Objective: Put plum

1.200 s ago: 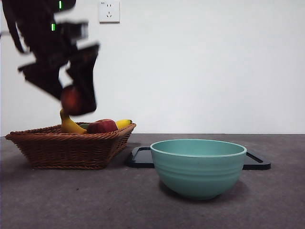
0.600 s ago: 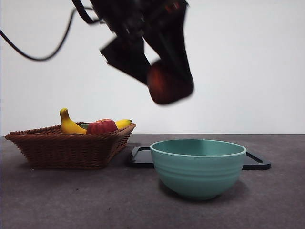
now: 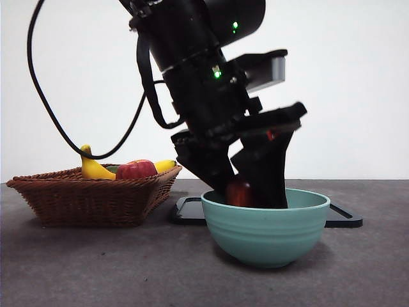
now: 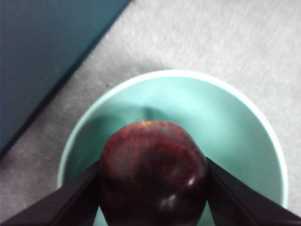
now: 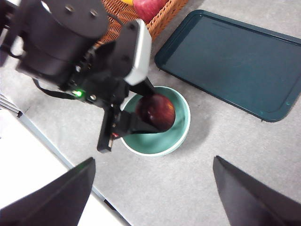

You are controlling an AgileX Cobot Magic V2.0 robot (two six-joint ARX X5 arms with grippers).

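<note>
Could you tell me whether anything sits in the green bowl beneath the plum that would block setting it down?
Nothing visible does. The left gripper holds the plum inside the green bowl, whose visible interior is bare; the spot directly under the plum is hidden.

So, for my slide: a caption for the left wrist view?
Left tool holds the plum over the green bowl.
</note>
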